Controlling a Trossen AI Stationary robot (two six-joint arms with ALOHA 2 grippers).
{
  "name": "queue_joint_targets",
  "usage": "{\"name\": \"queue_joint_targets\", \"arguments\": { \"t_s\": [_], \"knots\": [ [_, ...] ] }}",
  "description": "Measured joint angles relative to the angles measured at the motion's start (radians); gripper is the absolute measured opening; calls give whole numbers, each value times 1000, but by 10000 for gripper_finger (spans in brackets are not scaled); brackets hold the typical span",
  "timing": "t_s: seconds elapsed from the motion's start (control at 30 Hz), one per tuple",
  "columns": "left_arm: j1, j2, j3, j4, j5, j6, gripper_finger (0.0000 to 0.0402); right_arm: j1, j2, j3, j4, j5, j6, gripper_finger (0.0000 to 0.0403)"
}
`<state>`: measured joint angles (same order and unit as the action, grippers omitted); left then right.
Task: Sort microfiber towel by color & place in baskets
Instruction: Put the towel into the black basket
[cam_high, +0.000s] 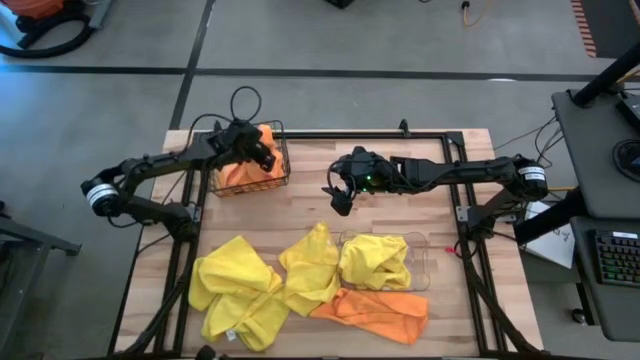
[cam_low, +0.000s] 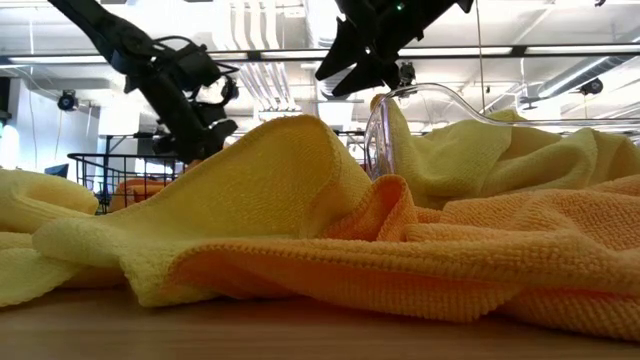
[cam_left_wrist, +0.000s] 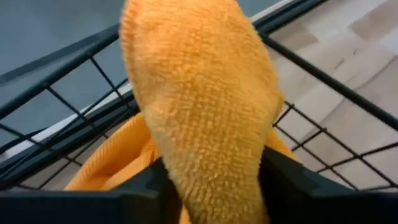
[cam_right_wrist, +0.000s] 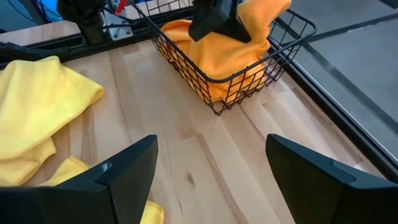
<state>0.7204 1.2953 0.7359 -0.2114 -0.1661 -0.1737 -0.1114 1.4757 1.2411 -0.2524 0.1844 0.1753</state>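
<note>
My left gripper (cam_high: 262, 150) hangs over the dark wire-mesh basket (cam_high: 250, 168) at the table's far left, opening to let go of an orange towel (cam_left_wrist: 199, 118). More orange cloth (cam_right_wrist: 211, 59) lies inside the basket. My right gripper (cam_high: 340, 192) hovers open over bare wood at the table's middle, its fingers (cam_right_wrist: 124, 174) wide apart and touching nothing. The clear plastic bin (cam_high: 420, 262) near the front holds a yellow towel (cam_high: 375, 260). Two more yellow towels (cam_high: 235, 290) (cam_high: 310, 265) and one orange towel (cam_high: 375, 312) lie loose on the table's near part. My left gripper is letting go of the orange towel between its two fingers (cam_left_wrist: 149, 186), on a bunched fold (cam_left_wrist: 205, 174); how many layers I cannot tell. The fingers come from above, slanting down into the basket. The cloth's lower part (cam_right_wrist: 217, 62) rests on the orange pile in the basket.
The basket's wire rim (cam_left_wrist: 93, 62) stands close around my left gripper. A black frame rail (cam_high: 350, 135) runs along the table's far edge and down both sides. Bare wood (cam_high: 400, 215) lies between the basket and the bin. In the low view the towels (cam_low: 300, 190) fill the foreground.
</note>
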Motion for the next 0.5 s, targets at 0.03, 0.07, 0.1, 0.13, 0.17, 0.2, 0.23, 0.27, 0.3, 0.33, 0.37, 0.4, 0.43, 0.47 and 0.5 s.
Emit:
{"name": "queue_joint_targets", "arguments": {
  "t_s": [0.03, 0.07, 0.1, 0.13, 0.17, 0.2, 0.23, 0.27, 0.3, 0.33, 0.37, 0.4, 0.43, 0.47, 0.5],
  "knots": [
    [0, 0, 7, -20, 0, 0, 166, 0, 0, 0, -3, 0, 0, 295],
    [0, -1, 16, -48, 0, 0, 180, 0, 0, 1, -5, 0, 0, 295],
    [0, -2, 25, -75, 0, 0, 195, 0, 0, 1, -5, 0, 0, 295],
    [0, -2, 35, -104, 0, 1, 209, 0, 0, 1, -5, 0, 0, 295],
    [0, -2, 44, -130, 0, 7, 222, 0, 0, 1, -5, 0, 0, 295],
    [0, -2, 55, -158, 0, 15, 234, 0, 0, 1, -5, 0, 0, 295],
    [0, -2, 66, -185, 0, 26, 246, 0, 0, 1, -6, 0, 0, 295],
    [0, -2, 78, -210, 0, 36, 256, 0, 0, 1, -7, 0, 0, 295],
    [0, -2, 91, -234, 0, 45, 264, 0, 0, 2, -8, 0, 0, 295],
    [0, -2, 104, -254, 0, 55, 272, 0, 0, 4, -12, 0, 1, 295],
    [0, -2, 117, -272, 0, 66, 279, 0, 0, 7, -18, 0, 2, 295],
    [0, -3, 131, -290, 0, 78, 284, 0, 0, 11, -28, 0, 8, 295],
    [0, -3, 145, -308, 0, 90, 288, 0, 0, 15, -40, 0, 11, 295],
    [0, -4, 159, -326, 0, 103, 292, 0, -2, 19, -53, 0, 16, 295],
    [0, -4, 173, -346, 0, 118, 294, 0, -3, 23, -72, 0, 21, 295]
  ]
}}
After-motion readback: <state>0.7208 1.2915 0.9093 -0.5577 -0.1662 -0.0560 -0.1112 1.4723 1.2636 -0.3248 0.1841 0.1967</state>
